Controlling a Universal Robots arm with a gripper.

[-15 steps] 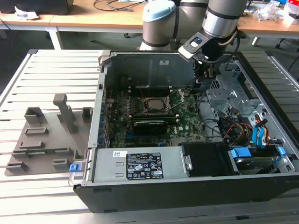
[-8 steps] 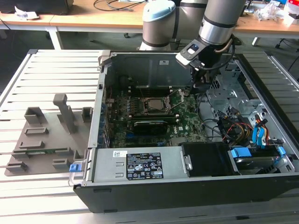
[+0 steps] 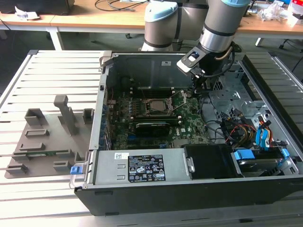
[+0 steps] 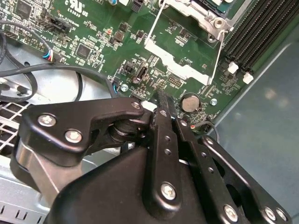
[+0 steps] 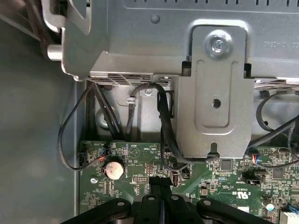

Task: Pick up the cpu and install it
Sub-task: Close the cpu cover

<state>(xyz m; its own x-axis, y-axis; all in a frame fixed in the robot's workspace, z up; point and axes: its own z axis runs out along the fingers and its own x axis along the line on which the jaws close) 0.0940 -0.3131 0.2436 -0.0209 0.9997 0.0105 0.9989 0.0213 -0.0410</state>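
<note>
In the exterior view an open computer case point(image 3: 189, 196) lies on a slatted counter point(image 3: 47, 66), with a grey fixture plate point(image 3: 28, 158) beside it toward the exterior view's left. The arm reaches down into the case, and its claw point(image 3: 202, 84) hangs over the far corner of the motherboard point(image 3: 189, 120) on the exterior view's right. The cpu point(image 3: 156, 106) appears to sit in the socket point(image 3: 143, 109) near the middle of the board, a pale square inside the dark surround, though I cannot tell from this angle whether it is fully seated. The load frame point(image 3: 181, 98) stands hinged up between the socket and the claw.

In the second wrist view the claw point(image 4: 163, 108) has its black fingers drawn together with nothing between them, poised above the board near a coin cell point(image 4: 189, 102). The raised load frame point(image 4: 180, 65) lies beyond the tips, and the memory slots point(image 4: 264, 25) run off to one side.

In the first wrist view the claw point(image 5: 161, 191) again shows its fingers pressed together and empty. The coin cell point(image 5: 114, 170) is close by, and a metal bracket point(image 5: 217, 93) and black cables point(image 5: 163, 126) lie further on.

I judge the cpu to be light, thin and stiff, with a smooth metal top that gives little purchase. Its underside is probably delicate, so it is best gripped by two opposite edges of the rim and kept level.
</note>
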